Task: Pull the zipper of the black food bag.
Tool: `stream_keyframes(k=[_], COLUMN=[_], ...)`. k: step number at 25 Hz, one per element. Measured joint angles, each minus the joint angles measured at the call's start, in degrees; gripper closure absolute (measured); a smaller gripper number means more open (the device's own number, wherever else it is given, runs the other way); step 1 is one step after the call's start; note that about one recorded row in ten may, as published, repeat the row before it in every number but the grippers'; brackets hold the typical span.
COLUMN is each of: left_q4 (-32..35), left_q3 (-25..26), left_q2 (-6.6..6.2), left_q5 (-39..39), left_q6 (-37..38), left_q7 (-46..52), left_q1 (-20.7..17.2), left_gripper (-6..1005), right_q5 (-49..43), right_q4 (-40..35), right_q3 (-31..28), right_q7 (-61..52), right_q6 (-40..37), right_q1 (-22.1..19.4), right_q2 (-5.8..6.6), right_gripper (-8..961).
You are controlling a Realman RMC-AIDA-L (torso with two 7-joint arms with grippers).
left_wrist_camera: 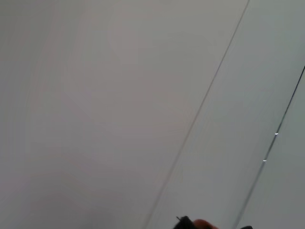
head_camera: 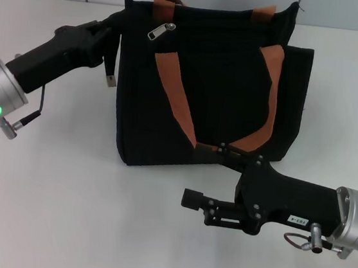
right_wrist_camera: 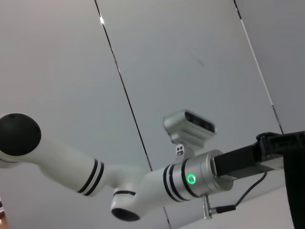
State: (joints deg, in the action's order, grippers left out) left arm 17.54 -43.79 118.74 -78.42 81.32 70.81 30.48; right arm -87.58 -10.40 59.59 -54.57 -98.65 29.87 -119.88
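Right gripper (head_camera: 198,202) before upright black food bag (head_camera: 169,107)

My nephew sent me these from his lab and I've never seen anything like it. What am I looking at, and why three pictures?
It is a two-armed robot. The head view looks down at a white table with a black food bag and its silver zipper. The left gripper is at the bag's top corner; the right gripper lies low in front, holding nothing. The other two pictures come from wrist cameras: the left shows mostly wall, the right shows the robot's left arm.
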Motion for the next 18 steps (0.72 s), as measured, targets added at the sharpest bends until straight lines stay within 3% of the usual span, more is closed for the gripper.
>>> stream_keyframes(k=[7,10,18], left_q4=[4.3,4.0,2.7], left_q3=[-4.7,-5.9,-4.3], left_q2=[0.19,0.36,0.15], left_q5=[-0.8,-0.8,2.8], left_q6=[1.6,5.7,7.8], left_q7=[14.7,16.1,19.4], left_q1=[1.2,1.8,0.7], left_gripper=[977,976,976], right_q5=[3.4,7.6,15.8], right_q4=[0.8,1.9,3.6], right_q3=[0.0,0.0,0.0], right_q7=[8.3,9.4,5.8], right_q6=[-6.8,-6.4,-4.9], right_q1=[-2.0,-2.2,-1.2], right_q2=[0.0,0.0,0.0], right_gripper=[129,129,129])
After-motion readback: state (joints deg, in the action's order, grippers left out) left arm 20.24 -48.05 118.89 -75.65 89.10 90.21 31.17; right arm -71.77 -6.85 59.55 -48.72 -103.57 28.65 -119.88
